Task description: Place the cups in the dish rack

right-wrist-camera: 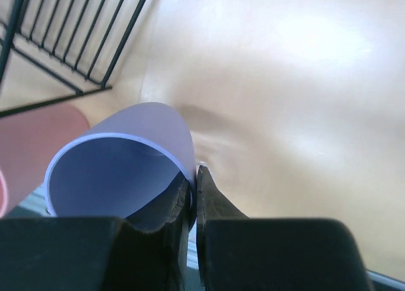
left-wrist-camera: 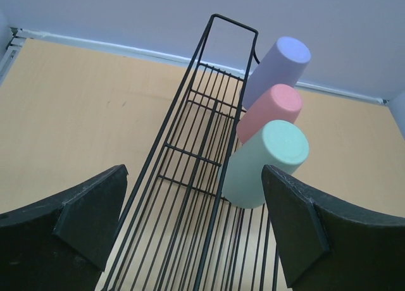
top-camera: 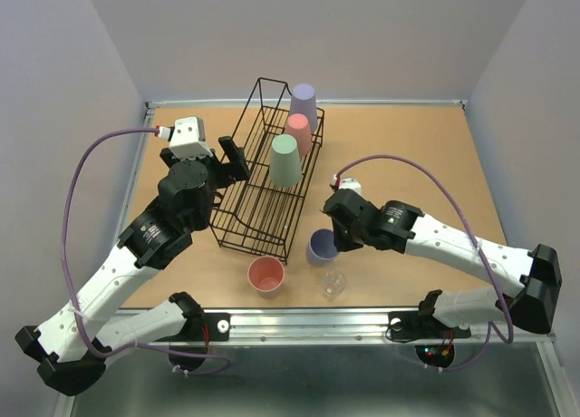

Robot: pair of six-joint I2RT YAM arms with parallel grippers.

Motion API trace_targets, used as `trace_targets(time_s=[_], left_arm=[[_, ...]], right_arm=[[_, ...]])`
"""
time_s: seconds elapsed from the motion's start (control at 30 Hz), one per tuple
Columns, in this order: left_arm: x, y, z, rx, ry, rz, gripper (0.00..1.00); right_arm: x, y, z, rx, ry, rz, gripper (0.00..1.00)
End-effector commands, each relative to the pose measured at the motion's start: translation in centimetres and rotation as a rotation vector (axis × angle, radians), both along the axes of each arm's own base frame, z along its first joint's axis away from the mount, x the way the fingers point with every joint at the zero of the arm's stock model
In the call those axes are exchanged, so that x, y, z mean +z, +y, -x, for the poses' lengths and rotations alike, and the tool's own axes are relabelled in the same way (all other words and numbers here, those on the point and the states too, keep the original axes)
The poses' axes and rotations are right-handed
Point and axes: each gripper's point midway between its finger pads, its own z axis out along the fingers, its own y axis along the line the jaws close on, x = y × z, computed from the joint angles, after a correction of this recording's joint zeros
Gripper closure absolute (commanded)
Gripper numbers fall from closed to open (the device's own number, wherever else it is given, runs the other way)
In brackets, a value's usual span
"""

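Right gripper [right-wrist-camera: 195,177] is clamped on the rim of a lavender cup [right-wrist-camera: 126,145], just off the near right corner of the dish rack [top-camera: 263,199]. Nearby on the counter [top-camera: 417,154], a salmon cup [top-camera: 266,275] and a clear cup [top-camera: 333,283] stand mouth up. The left gripper [left-wrist-camera: 194,177] hangs wide apart and empty at the rack's left side. Inside the rack, a mint cup [top-camera: 285,160], a pink cup [top-camera: 298,131] and a second lavender cup [top-camera: 304,104] sit upside down in a row.

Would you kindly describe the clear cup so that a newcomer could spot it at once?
Find the long black dish rack on the table. Three cups sit off its near end: a pink cup, a purple cup and, right of the pink one, the clear cup. It alone is see-through, and the smallest.
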Motion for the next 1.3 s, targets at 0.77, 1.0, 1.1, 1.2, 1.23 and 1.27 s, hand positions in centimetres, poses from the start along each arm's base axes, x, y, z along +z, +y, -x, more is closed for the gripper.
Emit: trace_targets(time_s=[0.77,1.0,1.1,1.2,1.23,1.27], left_arm=[[16.7,-15.0,-1.3,-0.673,-0.265,0.259,0.01],[20.4,-13.4,1.0,-0.999,-0.403,0.719,0.01],[20.1,-11.7,2.4,-1.106,-0.43,0.892,0.01],[19.8,-10.9,3.1,-1.176,-0.442,0.993,0.01],[19.2,-10.9,2.7,-1.181,-0.432,1.017,0.01],[19.7,-10.6,3.4,-1.212,-0.465,1.033,0.01]], right_arm=[[35.5,-8.6,-15.2,-0.514,-0.797,-0.475,1.0],[43.2,-7.3,-13.3,-0.449,-0.921,-0.843,0.99],[43.8,-6.7,-12.5,-0.43,-0.904,-0.958,0.99],[44.2,-5.3,-11.4,-0.357,-0.874,-1.069,1.0],[44.4,-5.0,-11.1,-0.34,-0.869,-1.096,1.0],[44.8,-4.8,-10.9,-0.324,-0.872,-1.132,1.0]])
